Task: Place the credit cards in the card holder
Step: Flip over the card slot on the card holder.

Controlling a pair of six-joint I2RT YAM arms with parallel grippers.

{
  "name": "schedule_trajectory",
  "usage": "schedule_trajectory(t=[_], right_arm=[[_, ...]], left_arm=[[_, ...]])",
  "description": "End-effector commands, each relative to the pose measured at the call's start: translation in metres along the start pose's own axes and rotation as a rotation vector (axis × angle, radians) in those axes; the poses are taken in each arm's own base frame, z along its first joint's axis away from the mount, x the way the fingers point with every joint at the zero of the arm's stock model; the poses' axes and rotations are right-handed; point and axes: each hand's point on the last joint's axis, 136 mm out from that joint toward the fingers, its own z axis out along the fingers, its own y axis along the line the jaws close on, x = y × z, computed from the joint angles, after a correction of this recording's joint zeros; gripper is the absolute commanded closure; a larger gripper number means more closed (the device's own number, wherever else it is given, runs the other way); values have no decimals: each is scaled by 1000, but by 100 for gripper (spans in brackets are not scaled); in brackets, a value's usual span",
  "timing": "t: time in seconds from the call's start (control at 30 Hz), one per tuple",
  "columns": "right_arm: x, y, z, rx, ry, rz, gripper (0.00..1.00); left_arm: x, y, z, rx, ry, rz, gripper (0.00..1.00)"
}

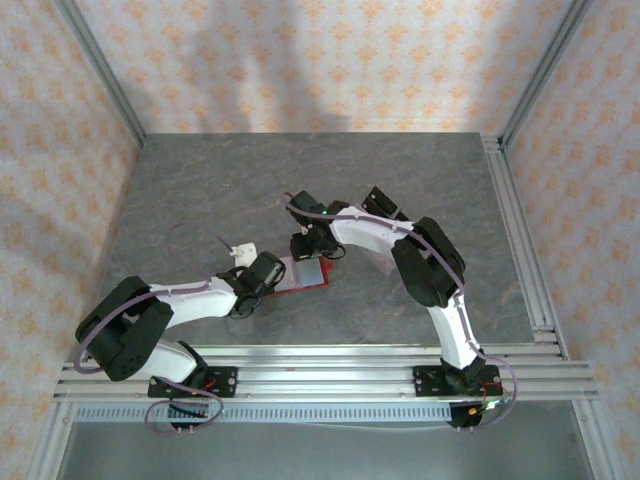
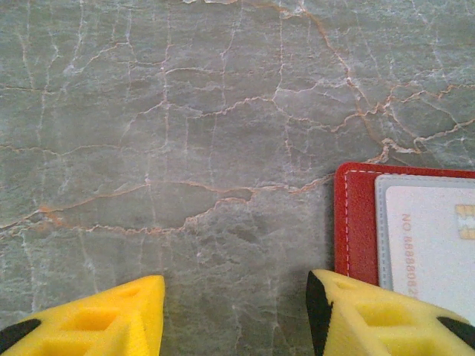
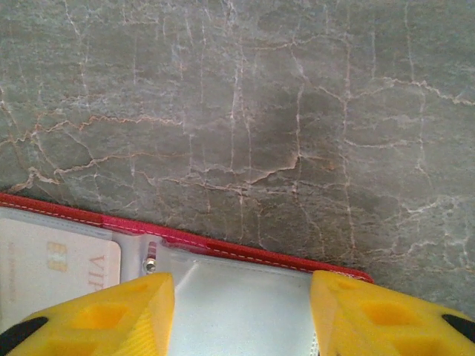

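Tabletop [image 1: 200,190] of grey, veined stone pattern spreads under both arms. On the left, the left arm [image 1: 190,300] reaches in from its base toward the middle, and the left gripper [image 2: 234,293] hangs low over the surface. Its yellow fingers [image 2: 96,322] stand moderately apart with only bare table between them, so it holds nothing. From its wrist camera, one finger covers part of the edge of the card holder [image 2: 355,222]; I cannot tell whether it touches.

The card holder lies open and flat near the middle of the table, between the two grippers, with its red, white-stitched border around a pale inside. A credit card [image 2: 427,237], whitish with a gold chip and a row of digits, lies on the side nearest the left gripper, just inside the border.

On the right, the right arm [image 1: 440,280] bends over from its base and reaches leftward, so the right gripper [image 3: 241,289] sits over the holder's inside. A small metal snap [image 3: 151,261] shows by one finger, and beside it a whitish VIP card [image 3: 52,259] with a chip; whether it is the same card I cannot tell. These jaws also stand moderately apart. A pale silvery-grey sheet [image 3: 237,315] spans the gap between them. I cannot tell whether they clamp it or merely hover.
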Motion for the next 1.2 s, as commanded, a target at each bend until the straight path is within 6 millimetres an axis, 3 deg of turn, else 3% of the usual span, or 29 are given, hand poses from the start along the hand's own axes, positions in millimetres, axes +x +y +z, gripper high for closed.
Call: schedule_trajectory(t=[0.0,0.57,1.17], right_arm=[[7,-5,3,35,13,-19,50],[33,8,8,-92,70,53,51],[31,34,-2,-238,64,125,52]], left_arm=[[45,-12,0,77,186,19,47],[44,-14,1,78,184,16,48],[44,-15,0,80,185,16,48]])
